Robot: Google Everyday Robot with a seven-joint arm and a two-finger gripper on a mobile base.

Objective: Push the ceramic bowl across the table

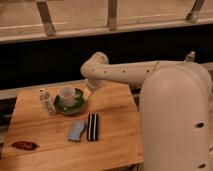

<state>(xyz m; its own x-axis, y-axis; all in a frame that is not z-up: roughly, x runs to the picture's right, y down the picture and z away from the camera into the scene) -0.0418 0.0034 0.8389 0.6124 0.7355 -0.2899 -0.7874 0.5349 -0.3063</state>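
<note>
Where the white arm (pixel 125 72) bends down at the far side of the desk (pixel 112 132), the gripper (pixel 91 89) hangs just beside the right rim of the ceramic bowl (pixel 70 103), and whether it touches the rim cannot be told; whether its fingers are apart or together cannot be told either. That green bowl sits toward the far left part of the desk with a white cup-like thing (pixel 68 94) standing in it. Just to the bowl's left stands a small white bottle (pixel 46 101). Nearer the front, close to the middle, a blue-grey cloth-like piece (pixel 76 131) lies beside a dark striped bar (pixel 92 126). A reddish-brown packet (pixel 24 145) lies near the front left edge.
</note>
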